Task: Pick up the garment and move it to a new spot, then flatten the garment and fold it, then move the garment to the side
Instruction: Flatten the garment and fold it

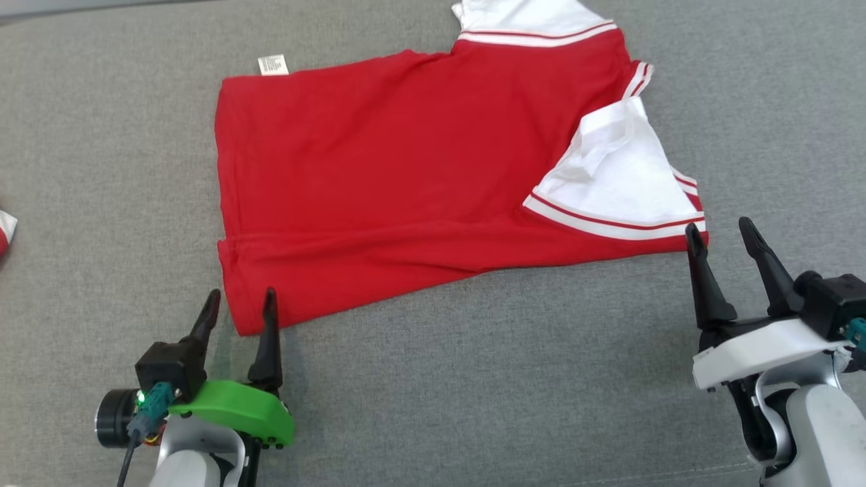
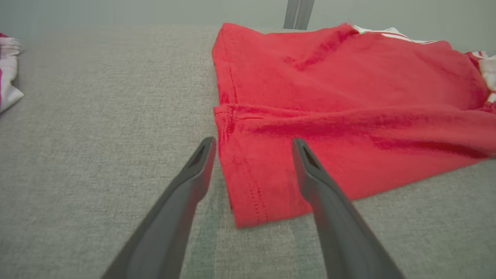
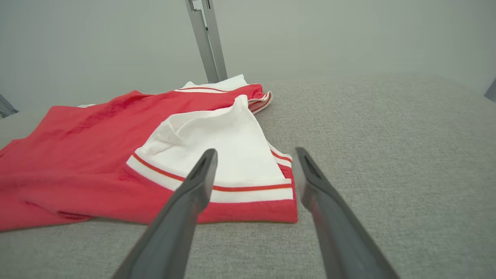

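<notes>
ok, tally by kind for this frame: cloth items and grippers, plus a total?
red shirt, white sleeves: 1
other cloth, cut off at the left edge: 1
grippers, both open: 2 (left gripper, right gripper)
Total: 4

Before me spreads a counter (image 1: 473, 379) covered in grey woven fabric; behind it, a plain pale wall (image 3: 348, 35) and an upright metal post (image 3: 207, 42).

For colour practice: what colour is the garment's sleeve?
White sleeve with red stripes; best in right wrist view.
</notes>
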### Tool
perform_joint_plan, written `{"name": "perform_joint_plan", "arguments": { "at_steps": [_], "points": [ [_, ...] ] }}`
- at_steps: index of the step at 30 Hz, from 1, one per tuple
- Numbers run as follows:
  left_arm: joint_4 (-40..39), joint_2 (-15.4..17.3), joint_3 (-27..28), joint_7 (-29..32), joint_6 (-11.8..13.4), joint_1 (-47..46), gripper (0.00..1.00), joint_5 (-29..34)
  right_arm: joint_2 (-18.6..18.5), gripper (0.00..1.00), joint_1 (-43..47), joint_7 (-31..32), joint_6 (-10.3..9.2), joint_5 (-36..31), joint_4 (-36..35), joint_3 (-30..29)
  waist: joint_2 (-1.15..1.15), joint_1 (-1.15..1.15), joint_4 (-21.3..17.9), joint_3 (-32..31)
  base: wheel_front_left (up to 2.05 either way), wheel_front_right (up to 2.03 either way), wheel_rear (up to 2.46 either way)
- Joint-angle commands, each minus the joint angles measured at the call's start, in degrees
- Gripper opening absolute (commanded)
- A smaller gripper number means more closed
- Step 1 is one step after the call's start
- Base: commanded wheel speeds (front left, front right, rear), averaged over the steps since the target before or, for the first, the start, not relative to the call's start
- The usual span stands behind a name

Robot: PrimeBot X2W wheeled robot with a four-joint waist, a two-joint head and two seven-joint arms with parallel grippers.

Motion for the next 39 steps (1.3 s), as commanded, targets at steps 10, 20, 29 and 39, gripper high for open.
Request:
{"name": "perform_joint_plan", "arguments": {
  "at_steps": [10, 20, 29, 39],
  "points": [
    [9.15, -1.55, -0.69, 5.08, -4.45, -4.32, 0.84, -6.21, -2.45, 1.0, -9.76, -2.25, 0.01, 3.23, 17.76, 1.09, 0.0, 0.0, 2.0, 5.5, 0.0, 0.0, 0.0],
    [7.07, 1.02, -1.28, 4.54, -5.38, -4.02, 0.0, -5.86, -3.43, 0.0, -9.98, -5.16, -0.05, 6.5, 21.49, 2.38, 0.0, 0.0, 2.68, 3.45, 0.0, 0.0, 0.0],
    [0.17, 6.01, -0.4, 10.38, -4.17, 0.77, 0.0, -6.01, -0.19, 0.0, 1.53, -5.75, -0.06, 6.89, 12.89, -1.35, 0.0, 0.0, 2.43, -1.39, 0.0, 0.0, 0.0],
    [-6.2, 6.98, -1.6, 18.66, -2.55, 8.93, 1.0, -8.07, 4.22, 1.0, 12.65, -1.3, -0.04, 5.06, 3.8, -3.16, 0.0, 0.0, 1.71, -4.04, 0.0, 0.0, 0.0]
  ]
}}
